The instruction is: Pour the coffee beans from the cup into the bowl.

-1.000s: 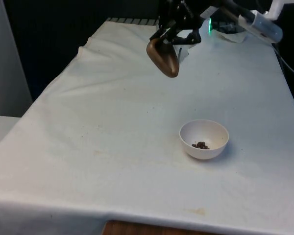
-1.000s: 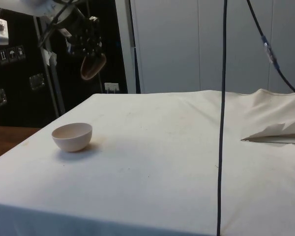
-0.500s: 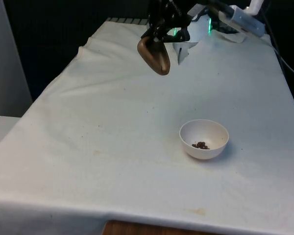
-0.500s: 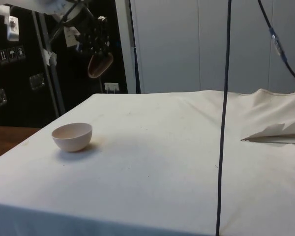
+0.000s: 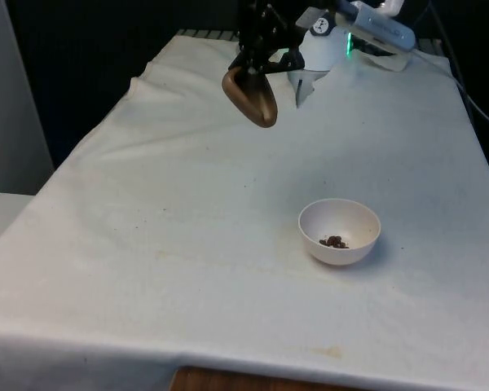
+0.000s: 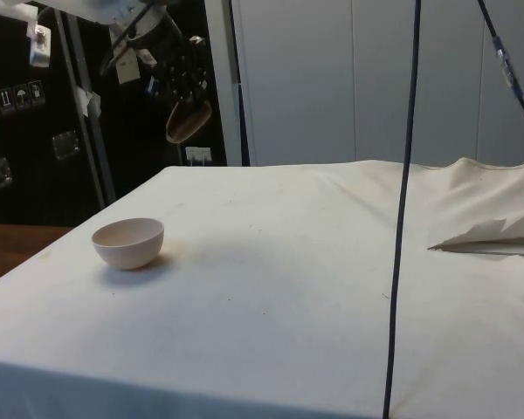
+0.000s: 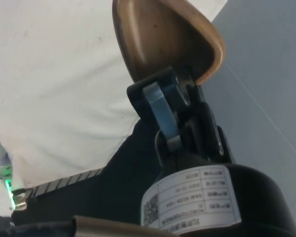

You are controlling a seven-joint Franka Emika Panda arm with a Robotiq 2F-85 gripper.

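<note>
The jaws are pinched on the rim of the brown cup [image 7: 163, 44], one finger [image 7: 160, 113] lying inside the wall, as the wrist view shows; the gripper [image 5: 265, 61] hangs at the upper middle of the front frame and the gripper [image 6: 185, 87] at the upper left of the side frame, well above the counter [image 5: 187, 212]. The cup [image 5: 249, 96] is tipped far over: in the front frame its long axis runs from the rim at the jaws, up and to the left, down and to the right to its rounded base, so the mouth faces up towards the arm and the base points towards the cloth. In the side frame the cup [image 6: 189, 122] hangs just under the black fingers against the dark cabinets. Nothing stands between it and the cloth beneath. The white bowl [image 5: 340, 231] sits on the counter well apart from the cup, in the lower right of the front frame, with a small heap of dark coffee beans [image 5: 334, 242] in its bottom; in the side frame the bowl [image 6: 127, 243] stands at the left, near the counter's edge. A black cable [image 6: 402, 209] hangs down through the side frame's right half, in front of the counter.
</note>
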